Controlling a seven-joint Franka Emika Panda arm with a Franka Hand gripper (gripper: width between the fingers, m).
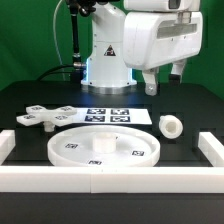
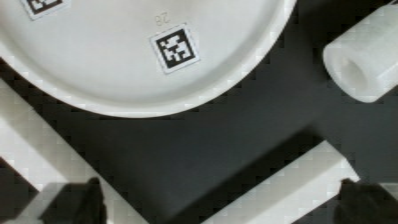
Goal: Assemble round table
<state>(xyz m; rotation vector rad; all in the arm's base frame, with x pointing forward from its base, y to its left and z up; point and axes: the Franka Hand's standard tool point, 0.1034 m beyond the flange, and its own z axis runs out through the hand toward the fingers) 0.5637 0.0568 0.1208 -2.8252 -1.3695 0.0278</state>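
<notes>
Front rail (image 1: pixel 110 181) | disc (image 1: pixel 105 148), post (image 1: pixel 172 126) behind | end effector (image 1: pixel 164 80) spread above their gap

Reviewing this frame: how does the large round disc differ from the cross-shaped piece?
The round disc is circular with a raised rim; the cross-shaped piece is flat with arms. The disc is clearly larger than the cross. The disc lies beside the front rail; the cross lies farther back, toward the exterior view's left. Both are white, tagged, and on the black table, the disc flat, the cross raised on its stem.

One disc (image 1: pixel 62 146), one post (image 1: pixel 172 127), one cross (image 1: pixel 42 117)
</notes>
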